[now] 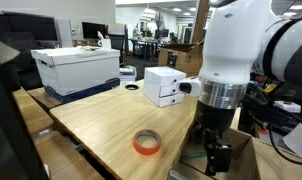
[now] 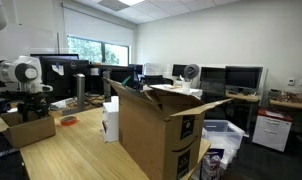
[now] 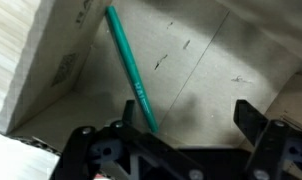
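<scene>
My gripper (image 3: 188, 115) is open and hangs inside a small open cardboard box (image 3: 221, 60). A green marker pen (image 3: 129, 65) lies on the box floor, slanted, with its lower end close beside one finger; nothing is between the fingers. In an exterior view the gripper (image 1: 218, 155) reaches down into that box (image 1: 241, 160) at the table's edge. In an exterior view the arm (image 2: 29, 85) stands over the same small box (image 2: 29, 127).
A roll of orange tape (image 1: 145, 143) lies on the wooden table (image 1: 101, 125) near the arm. A small white box (image 1: 163, 86) and a large white box (image 1: 79, 68) stand further back. A big open cardboard carton (image 2: 156, 125) stands on the table.
</scene>
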You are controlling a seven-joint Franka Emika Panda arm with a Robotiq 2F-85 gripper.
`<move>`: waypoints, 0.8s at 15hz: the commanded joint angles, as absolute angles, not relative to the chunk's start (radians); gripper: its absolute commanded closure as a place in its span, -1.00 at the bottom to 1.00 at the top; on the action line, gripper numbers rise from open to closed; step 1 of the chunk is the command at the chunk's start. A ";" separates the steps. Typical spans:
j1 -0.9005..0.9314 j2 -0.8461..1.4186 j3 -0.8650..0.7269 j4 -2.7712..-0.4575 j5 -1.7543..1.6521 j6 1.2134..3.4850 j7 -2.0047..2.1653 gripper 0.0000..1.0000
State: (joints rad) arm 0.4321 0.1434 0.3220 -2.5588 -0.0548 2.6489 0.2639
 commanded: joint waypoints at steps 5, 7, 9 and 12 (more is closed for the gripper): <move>0.440 0.141 0.317 -2.602 -0.113 2.713 0.338 -1.00; 0.441 0.144 0.316 -2.605 -0.123 2.719 0.349 -1.00; 0.441 0.147 0.315 -2.607 -0.128 2.723 0.354 -1.00; 0.442 0.150 0.315 -2.608 -0.129 2.727 0.359 -1.00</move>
State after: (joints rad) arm 0.4355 0.1535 0.3214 -2.5837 -0.0982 2.6873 0.3177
